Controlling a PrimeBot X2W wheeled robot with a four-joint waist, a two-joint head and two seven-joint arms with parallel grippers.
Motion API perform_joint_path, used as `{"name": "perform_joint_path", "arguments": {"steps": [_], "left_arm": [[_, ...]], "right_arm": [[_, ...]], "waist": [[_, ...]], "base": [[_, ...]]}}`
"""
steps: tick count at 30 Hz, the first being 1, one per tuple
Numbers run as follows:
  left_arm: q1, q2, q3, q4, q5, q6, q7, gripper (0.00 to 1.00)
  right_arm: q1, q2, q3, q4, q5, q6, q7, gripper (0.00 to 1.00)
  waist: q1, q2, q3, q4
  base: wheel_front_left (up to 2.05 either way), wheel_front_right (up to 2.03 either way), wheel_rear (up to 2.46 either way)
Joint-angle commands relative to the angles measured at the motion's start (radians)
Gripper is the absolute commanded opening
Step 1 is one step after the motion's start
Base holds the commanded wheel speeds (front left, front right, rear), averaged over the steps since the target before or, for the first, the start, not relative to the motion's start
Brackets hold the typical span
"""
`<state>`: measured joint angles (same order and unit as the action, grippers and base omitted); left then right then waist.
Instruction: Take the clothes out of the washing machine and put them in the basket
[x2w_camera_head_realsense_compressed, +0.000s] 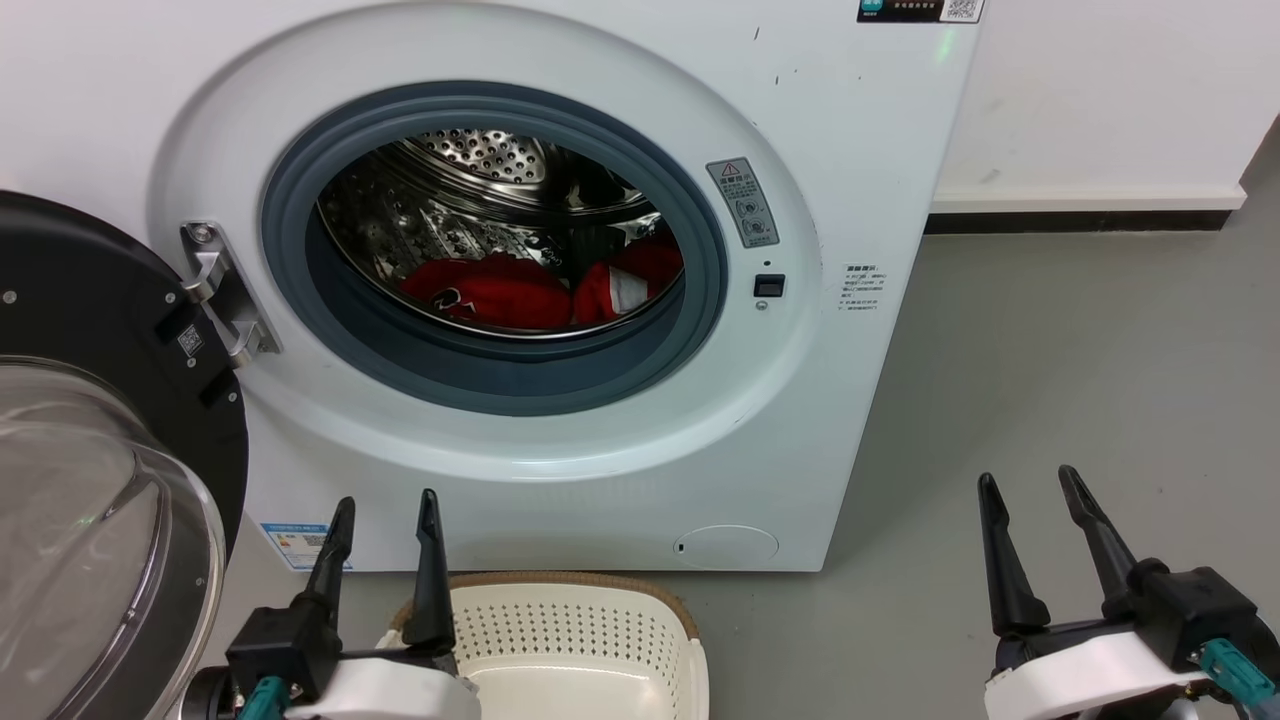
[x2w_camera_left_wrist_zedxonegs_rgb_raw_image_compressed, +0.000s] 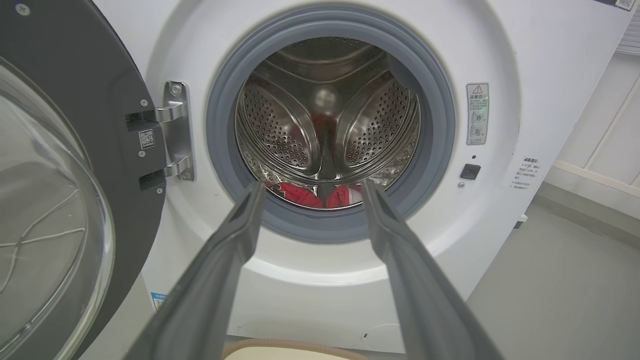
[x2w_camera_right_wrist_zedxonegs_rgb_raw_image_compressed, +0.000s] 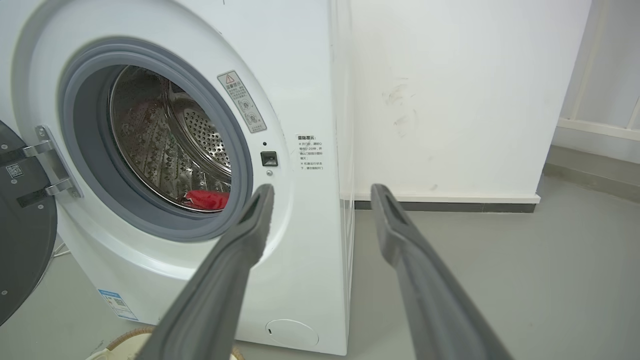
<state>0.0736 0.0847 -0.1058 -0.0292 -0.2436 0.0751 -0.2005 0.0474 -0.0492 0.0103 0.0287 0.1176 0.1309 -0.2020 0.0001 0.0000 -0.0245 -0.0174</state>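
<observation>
**Both grippers parted and empty; garments in drum**

Left gripper (x2w_camera_head_realsense_compressed: 387, 497), nearest the head camera, has its two long dark fingers spread wide, holding nothing. It stands at the left rim of the small cream perforated plastic basket (x2w_camera_head_realsense_compressed: 570, 630), which sits on the grey floor (x2w_camera_head_realsense_compressed: 1050, 380) just before the large white front-loading washing machine (x2w_camera_head_realsense_compressed: 850, 150). The black-framed glass door (x2w_camera_head_realsense_compressed: 90, 290) hangs open just to its left. The bright red clothes (x2w_camera_head_realsense_compressed: 500, 290) lie low in the steel drum, behind the grey rubber seal (x2w_camera_head_realsense_compressed: 480, 370). The right gripper (x2w_camera_head_realsense_compressed: 1028, 474), likewise spread and empty, stands over floor right of the machine.
</observation>
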Motion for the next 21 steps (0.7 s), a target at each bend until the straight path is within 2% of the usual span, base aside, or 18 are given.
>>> {"name": "perform_joint_path", "arguments": {"steps": [1, 21], "left_arm": [[0.004, 0.004, -0.009, -0.002, 0.024, 0.008, -0.01, 1.0], [0.024, 0.023, -0.055, 0.034, 0.185, 0.058, -0.051, 1.0]], "right_arm": [[0.009, -0.002, 0.004, -0.011, -0.03, 0.0, -0.009, 1.0], [0.027, -0.002, 0.027, -0.02, -0.181, 0.0, -0.049, 1.0]], "waist": [[0.0, 0.0, -0.001, 0.0], [-0.0001, 0.0, -0.01, -0.005]], "base": [[0.0, 0.0, 0.0], [0.0, 0.0, 0.0]]}}
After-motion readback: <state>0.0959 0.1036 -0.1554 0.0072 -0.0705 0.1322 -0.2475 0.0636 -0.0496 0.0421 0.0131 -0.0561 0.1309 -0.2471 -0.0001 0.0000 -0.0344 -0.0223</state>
